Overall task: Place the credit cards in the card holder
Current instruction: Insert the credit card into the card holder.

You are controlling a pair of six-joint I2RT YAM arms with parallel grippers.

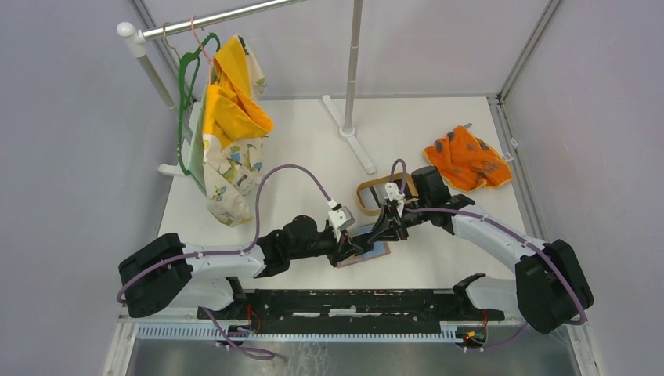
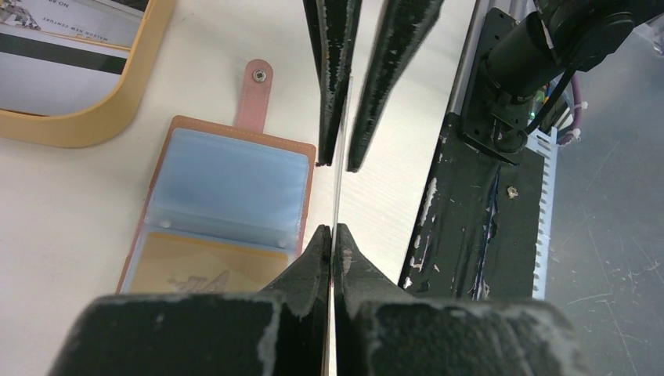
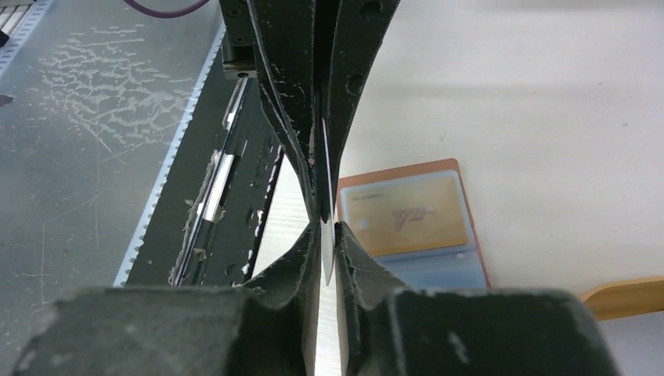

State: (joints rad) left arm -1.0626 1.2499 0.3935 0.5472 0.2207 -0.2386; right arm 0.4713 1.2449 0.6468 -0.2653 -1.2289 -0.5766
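The card holder [image 1: 374, 254] lies open on the table, reddish-brown with blue-grey pockets [image 2: 227, 184] and a strap tab. A yellowish card [image 3: 407, 210] sits in one pocket. My left gripper [image 2: 333, 233] is shut on a thin credit card [image 2: 337, 196], held edge-on well above the table, over the holder. My right gripper [image 3: 327, 229] faces it from the other side. Its jaws stand narrowly apart around the card's far corner [image 3: 326, 262]. Both grippers meet over the holder in the top view, the left [image 1: 352, 249] and the right [image 1: 389, 229]. More cards [image 2: 63, 47] lie in the wooden tray.
The oval light-wood tray [image 1: 365, 205] stands just behind the holder and shows in the left wrist view [image 2: 86, 129]. An orange patterned cloth [image 1: 467, 160] lies at the back right. A rack with hung yellow clothing [image 1: 231, 117] stands at the back left. A pole foot [image 1: 352, 137] is at the back centre.
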